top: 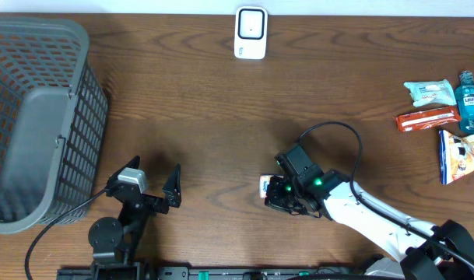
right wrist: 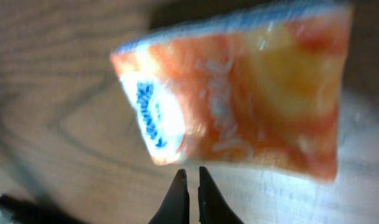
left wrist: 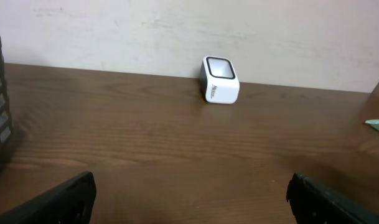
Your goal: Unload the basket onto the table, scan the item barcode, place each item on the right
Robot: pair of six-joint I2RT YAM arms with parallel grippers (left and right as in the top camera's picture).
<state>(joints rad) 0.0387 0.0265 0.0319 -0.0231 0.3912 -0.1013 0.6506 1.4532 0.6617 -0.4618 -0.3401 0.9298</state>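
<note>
Orange plastic packet with a blue-and-white oval label point(right wrist: 239, 93) lies low and just right of centre in the overhead view, well apart from the white box-shaped scanner point(top: 251, 33) at top centre. What worries us is the grip. The right gripper point(right wrist: 190, 177) is clenched with its tips at the packet's lower edge, and we cannot tell whether it nips the wrapper at all. Slick film caught so thinly could slip free when lifted, or reach the scanner with its barcode turned away from the window.

From the left, the grey plastic lattice basket point(top: 87, 132) fills the left edge, and we see nothing inside it. Beside it, at lower left, the left gripper point(top: 154, 173) stands released, jaws wide, holding nothing. At far right, a teal wipes packet point(top: 428, 92), a red wrapped bar point(top: 427, 120), a blue mouthwash bottle point(top: 471, 101) and a blue-edged pouch point(top: 458, 155) sit bunched together.
</note>
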